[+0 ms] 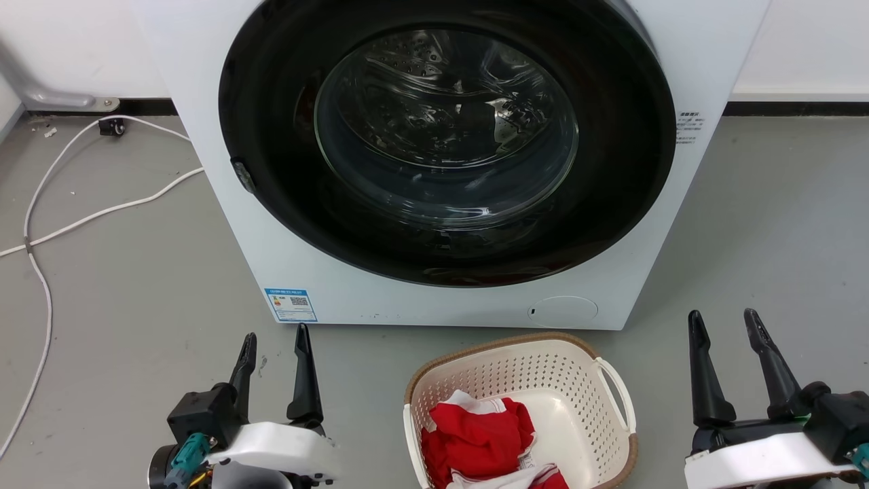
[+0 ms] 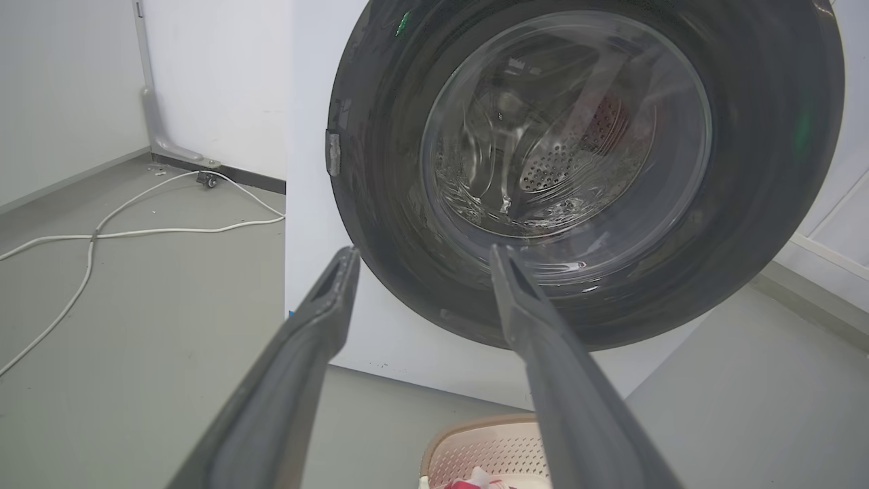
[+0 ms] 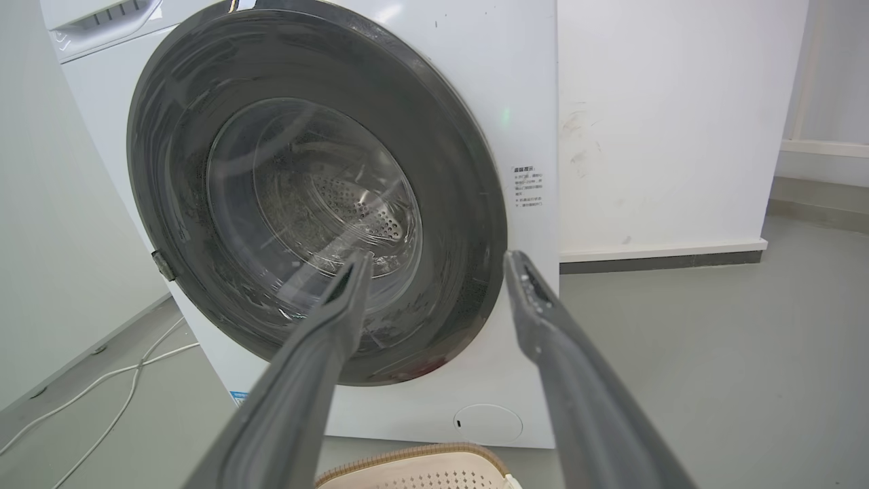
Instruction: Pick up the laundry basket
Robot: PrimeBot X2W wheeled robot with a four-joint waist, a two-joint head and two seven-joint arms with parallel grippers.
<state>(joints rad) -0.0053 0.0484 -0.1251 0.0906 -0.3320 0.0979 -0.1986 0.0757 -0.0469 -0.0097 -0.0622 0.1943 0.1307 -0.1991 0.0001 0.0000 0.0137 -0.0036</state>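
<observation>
Bare laundry room: a white front-load washer (image 1: 441,156) stands on a grey floor (image 1: 122,305) against white walls (image 3: 652,136), a loose cable (image 2: 170,231) alongside, a basket (image 1: 516,370) of red clothes (image 1: 478,435) in front

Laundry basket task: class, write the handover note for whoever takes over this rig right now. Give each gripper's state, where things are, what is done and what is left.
left gripper: open, empty, left of the basket, not touching it.
right gripper: open, empty, right of the basket, not touching it.
laundry basket: on the floor in front of the washer, between the grippers, with red and white clothes inside.
Done: nothing gripped or lifted yet.
Left: probably bring the grippers to the white side handles, close on them and lift.
</observation>
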